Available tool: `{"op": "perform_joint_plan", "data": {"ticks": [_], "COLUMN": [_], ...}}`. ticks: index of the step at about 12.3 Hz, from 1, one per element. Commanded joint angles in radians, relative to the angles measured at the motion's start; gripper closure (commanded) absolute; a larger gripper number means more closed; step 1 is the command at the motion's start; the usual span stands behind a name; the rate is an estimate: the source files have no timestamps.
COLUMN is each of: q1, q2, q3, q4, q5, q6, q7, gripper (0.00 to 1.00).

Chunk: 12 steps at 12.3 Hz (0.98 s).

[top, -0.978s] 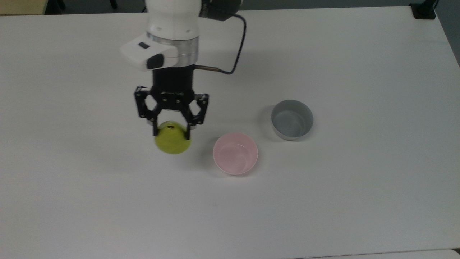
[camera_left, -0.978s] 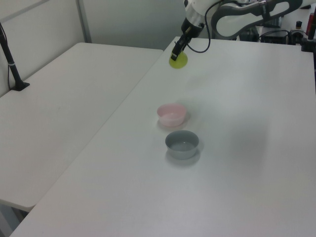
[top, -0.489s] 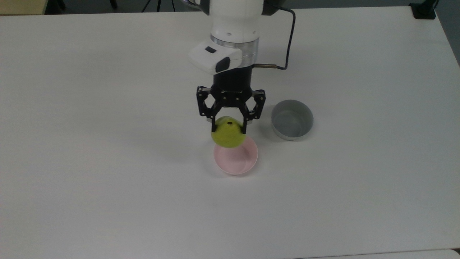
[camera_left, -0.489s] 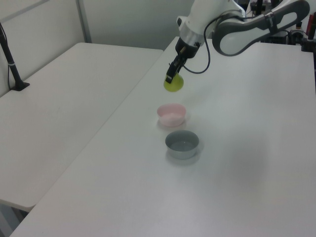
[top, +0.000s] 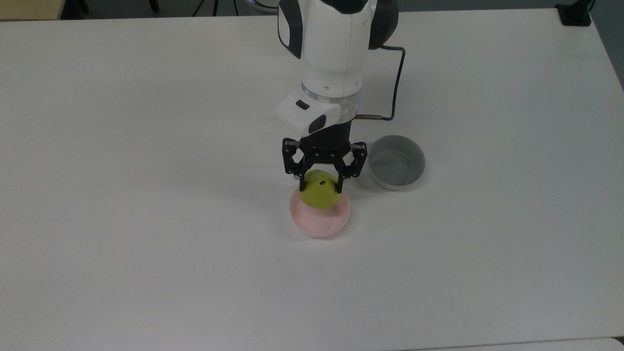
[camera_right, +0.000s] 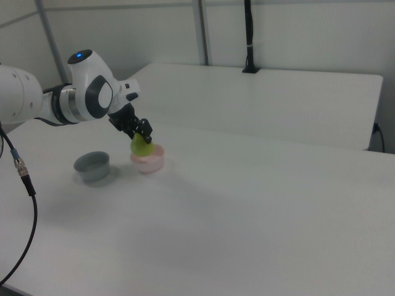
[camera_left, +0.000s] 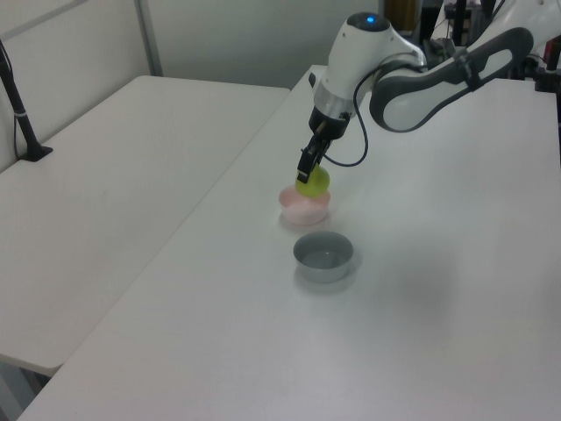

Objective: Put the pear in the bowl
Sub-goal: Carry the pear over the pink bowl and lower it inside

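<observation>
The yellow-green pear (top: pixel 320 195) with a dark stem spot on top hangs between the black fingers of my gripper (top: pixel 320 186), which is shut on it. It sits right over the pale pink bowl (top: pixel 321 222), covering the bowl's far rim in the top view. In the left view the pear (camera_left: pixel 313 182) is just above the pink bowl (camera_left: pixel 304 208); whether it touches the bowl I cannot tell. The right view shows the pear (camera_right: pixel 141 147) over the bowl (camera_right: pixel 150 162) below my gripper (camera_right: pixel 142 137).
A deeper grey bowl (top: pixel 396 162) stands close beside the pink one, at the top view's right, near my gripper's linkage. The white table (top: pixel 146 243) stretches wide around both bowls. A second white table (camera_left: pixel 105 175) adjoins on the left view's left.
My gripper has carried the pear from the top view's left to over the pink bowl and lowered it toward the bowl. Both bowls stayed where they were.
</observation>
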Motion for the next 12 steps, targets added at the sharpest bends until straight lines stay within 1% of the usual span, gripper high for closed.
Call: {"op": "perform_joint_plan", "data": {"ticks": [1, 4, 5, 6, 7, 8, 9, 10, 11, 12], "q1": [0.016, 0.01, 0.01, 0.01, 0.008, 0.01, 0.01, 0.008, 0.007, 0.007], "q2": [0.019, 0.045, 0.051, 0.056, 0.057, 0.062, 0.068, 0.07, 0.068, 0.067], "q3": [-0.014, -0.014, -0.014, -0.014, -0.014, -0.015, -0.015, -0.015, -0.015, -0.015], "q4": [-0.014, -0.012, -0.012, -0.011, -0.011, -0.011, -0.009, -0.007, -0.007, -0.009], "q5": [-0.002, -0.002, -0.002, -0.001, -0.002, -0.002, -0.002, -0.002, 0.001, 0.002], "q6": [0.096, 0.147, 0.148, 0.149, 0.149, 0.147, 0.148, 0.147, 0.147, 0.144], "q7": [0.019, 0.019, 0.019, 0.019, 0.019, 0.019, 0.019, 0.019, 0.021, 0.021], "gripper": [0.56, 0.55, 0.5, 0.43, 0.4, 0.35, 0.34, 0.19, 0.02, 0.0]}}
